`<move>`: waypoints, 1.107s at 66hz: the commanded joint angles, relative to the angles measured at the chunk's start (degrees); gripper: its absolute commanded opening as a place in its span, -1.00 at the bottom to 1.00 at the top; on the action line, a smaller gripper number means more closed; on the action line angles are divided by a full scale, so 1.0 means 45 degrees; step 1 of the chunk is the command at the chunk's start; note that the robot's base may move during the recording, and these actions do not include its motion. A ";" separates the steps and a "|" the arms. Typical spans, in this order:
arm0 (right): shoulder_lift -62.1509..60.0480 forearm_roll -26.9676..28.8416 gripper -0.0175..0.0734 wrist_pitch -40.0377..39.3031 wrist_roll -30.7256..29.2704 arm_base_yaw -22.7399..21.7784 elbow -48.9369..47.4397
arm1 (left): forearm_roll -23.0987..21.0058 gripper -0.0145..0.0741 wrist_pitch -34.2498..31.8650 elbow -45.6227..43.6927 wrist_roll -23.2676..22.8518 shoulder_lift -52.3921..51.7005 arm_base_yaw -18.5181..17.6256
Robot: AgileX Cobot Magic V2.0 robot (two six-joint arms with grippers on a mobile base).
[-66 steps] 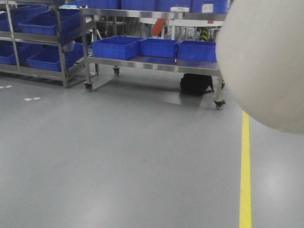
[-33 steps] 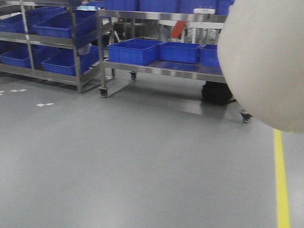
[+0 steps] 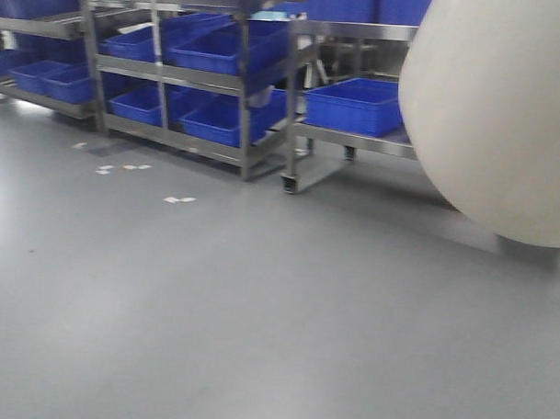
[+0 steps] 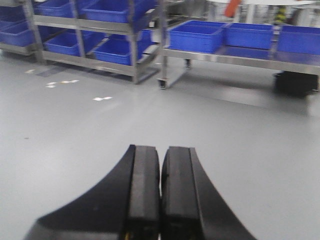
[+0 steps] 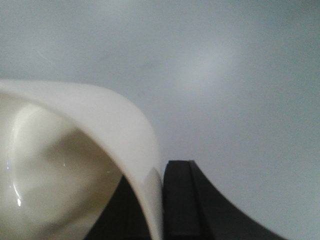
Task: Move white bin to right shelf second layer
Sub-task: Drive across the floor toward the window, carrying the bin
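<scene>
White bin (image 5: 90, 115) is pinched by its wall in the right gripper (image 5: 159, 200), one finger each side (bin hanging above the grey floor (image 3: 212, 308)); left gripper (image 4: 160, 192) is closed, empty. Blue crates (image 3: 353, 104) fill steel racks (image 3: 172, 139) beyond.

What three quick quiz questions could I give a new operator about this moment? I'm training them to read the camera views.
1. True or false: the left gripper is holding the white bin.
2. The right gripper is clamped on the bin's: A) wall at the rim, B) handle, C) underside.
3. Fill in: the crates on the steel racks are ____ in colour.
Key: 1 false, it is shut on nothing; 2 A; 3 blue.
</scene>
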 commanded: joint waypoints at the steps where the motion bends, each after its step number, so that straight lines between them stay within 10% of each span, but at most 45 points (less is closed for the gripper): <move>1: -0.0121 0.0010 -0.49 -0.1043 0.0003 -0.0026 -0.0379 | 0.0005 -0.48 -0.1108 0.0347 -0.0058 -0.0176 -0.0048; 73: -0.0075 -0.0002 -0.49 -0.1027 0.0003 -0.0026 -0.0379 | 0.0005 -0.48 -0.1108 0.0347 -0.0058 -0.0176 -0.0048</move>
